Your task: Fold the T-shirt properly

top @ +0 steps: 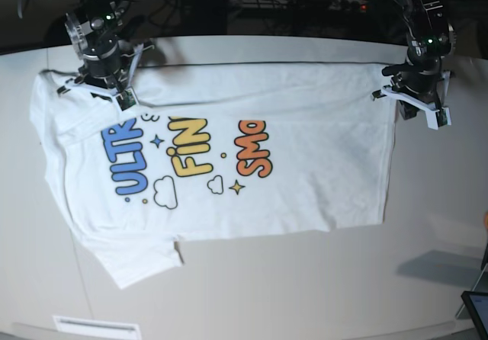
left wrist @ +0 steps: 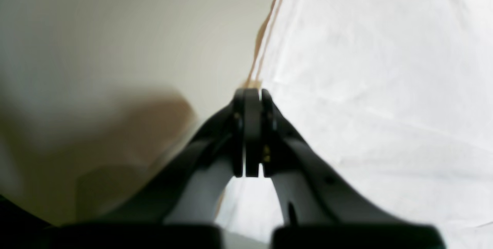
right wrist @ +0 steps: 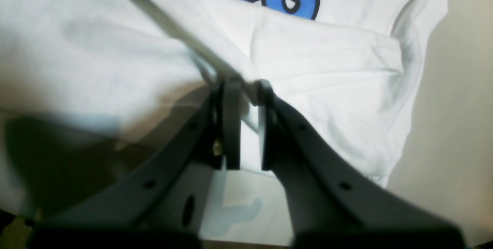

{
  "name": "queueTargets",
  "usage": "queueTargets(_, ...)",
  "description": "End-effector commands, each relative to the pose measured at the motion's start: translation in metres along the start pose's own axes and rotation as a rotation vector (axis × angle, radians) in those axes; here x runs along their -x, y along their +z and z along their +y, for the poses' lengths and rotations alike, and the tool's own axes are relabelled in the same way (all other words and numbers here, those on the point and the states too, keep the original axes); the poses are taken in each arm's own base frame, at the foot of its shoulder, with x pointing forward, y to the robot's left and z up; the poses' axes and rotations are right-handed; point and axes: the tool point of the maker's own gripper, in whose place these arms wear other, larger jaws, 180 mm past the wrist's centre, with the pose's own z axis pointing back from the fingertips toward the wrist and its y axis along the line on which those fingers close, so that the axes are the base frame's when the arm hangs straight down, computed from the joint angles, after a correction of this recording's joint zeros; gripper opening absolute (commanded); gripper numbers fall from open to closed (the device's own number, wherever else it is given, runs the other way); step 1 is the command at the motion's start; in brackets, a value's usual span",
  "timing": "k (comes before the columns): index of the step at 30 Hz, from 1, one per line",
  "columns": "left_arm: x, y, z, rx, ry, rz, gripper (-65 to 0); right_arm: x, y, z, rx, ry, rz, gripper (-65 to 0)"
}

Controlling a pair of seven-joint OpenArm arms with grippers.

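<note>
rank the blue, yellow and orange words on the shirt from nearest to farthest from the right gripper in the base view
From the right gripper, at the T-shirt's top edge on the view's left:
1. Blue word, just below it, on the left.
2. Yellow word, in the middle.
3. Orange word, farthest, toward the view's right.

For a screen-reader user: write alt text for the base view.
A white T-shirt with a colourful cartoon print lies partly folded, its far side turned over part of the print, on a pale table. The right gripper is at its far left edge and the left gripper at its far right corner.
</note>
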Motion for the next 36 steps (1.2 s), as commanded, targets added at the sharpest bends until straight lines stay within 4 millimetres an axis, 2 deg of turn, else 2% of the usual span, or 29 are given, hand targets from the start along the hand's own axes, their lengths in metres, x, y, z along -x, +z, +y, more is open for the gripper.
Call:
queueTargets(1, -0.017, 0.001, 0.001, -0.002, -0.012, -0.052, -65.0, -0.008, 0.001, -0.005, 0.017, -0.002, -0.026, -63.0)
queueTargets(3, -0.018, 0.001, 0.001, -0.002, -0.011, -0.055, -65.0, -0.006, 0.0, -0.006, 0.02, -0.003, -0.009, -65.0)
queueTargets(7, -0.019, 0.001, 0.001, -0.002, -0.011, -0.057, -65.0, -0.012, -0.001, -0.011, 0.03, -0.004, -0.018, -65.0)
queueTargets(8, -0.019, 0.001, 0.001, -0.002, -0.011, -0.057, -65.0, -0.016, -0.002, -0.012, 0.034, -0.005, -0.027, -65.0)
queueTargets(11, -0.019, 0.001, 0.001, -0.002, -0.011, -0.057, -65.0, -0.024, -0.002, -0.001, 0.005, 0.013, -0.036, -65.0)
queueTargets(17, -0.018, 0.001, 0.001, -0.002, -0.011, -0.055, -65.0, -0.056, -0.004, 0.011, -0.023, 0.049, -0.092, -65.0)
queueTargets(22, -0.016, 0.001, 0.001, -0.003, -0.012, -0.051, -65.0, -0.071, -0.006, 0.008, -0.016, 0.061, -0.125, -65.0)
queueTargets(30, -0.016, 0.002, 0.002, -0.003, -0.013, -0.049, -65.0, -0.057, -0.026, 0.004, -0.02, 0.105, -0.078, -65.0)
queueTargets(36, -0.017, 0.001, 0.001, -0.002, -0.012, -0.052, -65.0, -0.064, -0.028, -0.008, 0.005, 0.117, -0.093, -65.0)
